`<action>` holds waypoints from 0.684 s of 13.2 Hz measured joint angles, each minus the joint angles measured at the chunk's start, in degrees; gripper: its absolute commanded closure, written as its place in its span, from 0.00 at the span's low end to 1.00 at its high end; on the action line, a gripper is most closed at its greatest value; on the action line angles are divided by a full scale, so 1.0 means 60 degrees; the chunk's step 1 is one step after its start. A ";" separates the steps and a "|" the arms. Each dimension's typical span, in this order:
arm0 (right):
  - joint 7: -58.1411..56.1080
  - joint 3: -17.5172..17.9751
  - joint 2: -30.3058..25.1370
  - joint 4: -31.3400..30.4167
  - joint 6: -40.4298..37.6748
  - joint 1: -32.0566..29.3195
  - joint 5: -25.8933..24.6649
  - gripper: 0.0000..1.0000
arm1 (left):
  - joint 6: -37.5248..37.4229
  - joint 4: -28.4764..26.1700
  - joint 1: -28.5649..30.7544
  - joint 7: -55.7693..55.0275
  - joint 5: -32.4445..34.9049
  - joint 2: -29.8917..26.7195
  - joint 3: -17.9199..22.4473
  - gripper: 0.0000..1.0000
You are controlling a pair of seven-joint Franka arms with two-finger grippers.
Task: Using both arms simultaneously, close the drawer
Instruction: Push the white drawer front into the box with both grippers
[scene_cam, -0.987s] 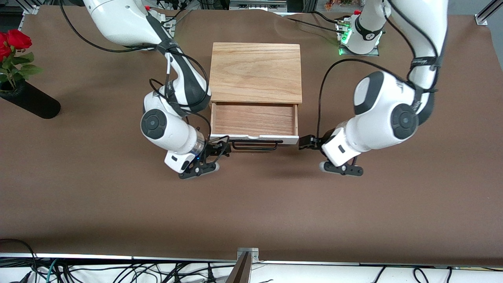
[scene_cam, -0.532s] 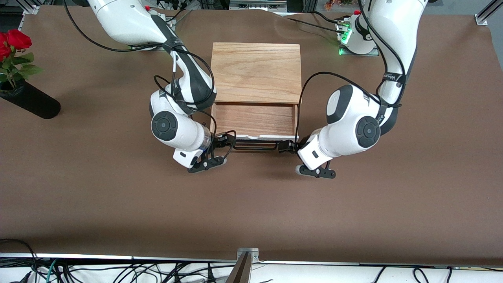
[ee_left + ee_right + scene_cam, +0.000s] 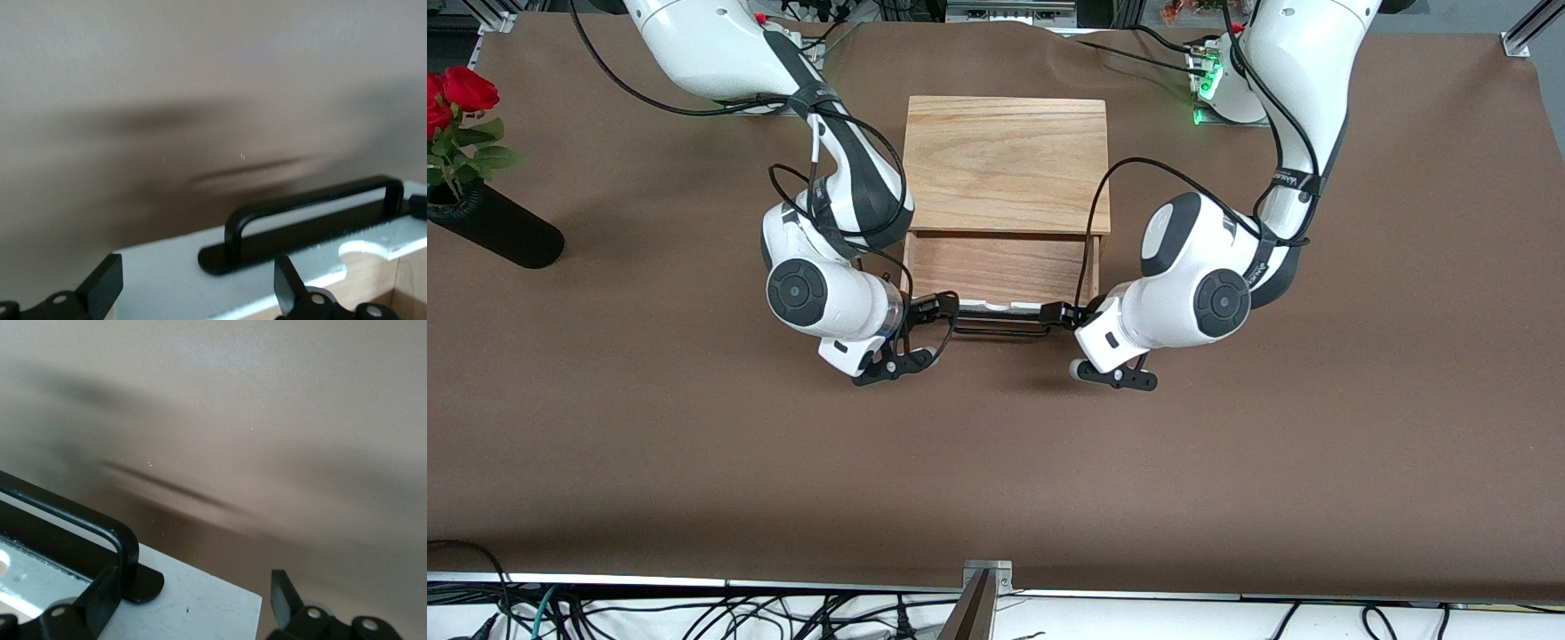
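Note:
The oak-coloured box stands mid-table. Its drawer is partly open, with the white front panel and black wire handle facing the front camera. My left gripper is open at the panel's end toward the left arm, by the handle's end. In the left wrist view it straddles the white panel, with the handle close by. My right gripper is open at the panel's other end. In the right wrist view it straddles the panel's corner beside the handle.
A black vase with red roses lies at the right arm's end of the table. Brown table cloth spreads nearer the front camera. Cables hang along the table's front edge.
The left gripper has moved inward along the drawer front toward the handle, the right one mainly toward the box. The drawer front has slid slightly toward the box.

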 measured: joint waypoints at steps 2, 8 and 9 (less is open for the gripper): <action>0.0000 0.0015 0.0000 0.0003 -0.0049 0.0010 0.0004 0.00 | -0.0173 0.0012 0.0019 -0.0260 0.0000 0.0001 -0.0005 0.00; 0.0000 0.0094 -0.0009 0.0021 -0.0720 0.0060 0.0128 0.00 | -0.1229 0.0049 0.0047 -0.0409 -0.0089 -0.0001 -0.0005 0.00; 0.0000 0.0115 -0.0012 0.0024 -0.0909 0.0069 0.0155 0.00 | -0.1482 0.0053 0.0047 -0.0436 -0.0113 -0.0001 -0.0005 0.00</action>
